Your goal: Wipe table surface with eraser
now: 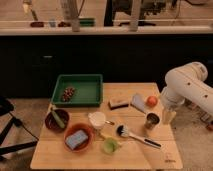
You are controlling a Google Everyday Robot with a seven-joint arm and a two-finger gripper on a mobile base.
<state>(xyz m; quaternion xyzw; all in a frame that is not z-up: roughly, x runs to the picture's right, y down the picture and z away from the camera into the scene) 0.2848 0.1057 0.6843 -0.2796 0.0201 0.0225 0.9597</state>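
Camera view.

Desk (60, 155): pale plank boards; bears a small dark logo (169, 161) at the near right corner.

Eraser (118, 103): tan top, dark underside. Lies flat on the desk toward the far edge, just right of the tray, apart from the end effector.

End effector (168, 116): hangs below the white arm (187, 87) at the desk's right edge, just beside the metal cup and well apart from the eraser. Opening: cannot tell.

Tray (92, 90): green, at the far left of the desk; holds a small dark cluster (68, 93).

Grey wedge (138, 101): lies between the eraser and the orange ball (151, 101).

Metal cup (152, 120): stands upright near the right edge, nearer the camera than the orange ball.

White cup (97, 120): stands at mid-desk.

Brush (137, 136): black bristles beside the white cup, long handle running toward the near right.

Green cup (110, 146): stands near the front edge, just left of the brush.

Red bowl (89, 134): sits left of the green cup; holds a blue sponge (76, 139).

Dark bowl (47, 121): sits at the left edge, in front of the tray; holds a green stick (58, 118).
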